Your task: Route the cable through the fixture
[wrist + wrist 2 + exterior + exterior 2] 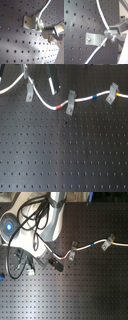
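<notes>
Seat the cable [47,101] into the fixture [29,92] slowly, keeping it low and taut.
Your fingers [56,29] appear closed on the cable, though blur leaves doubt; the fixture sits just beside their tips on the table [65,154], the cord passing over its folded top.

1. A black perforated board [65,154] is seen as the carrying surface.
2. Three grey clips are fixed near its far edge: [29,93], [70,102], [113,92].
3. A white cable [47,103] is laid along them.
</notes>
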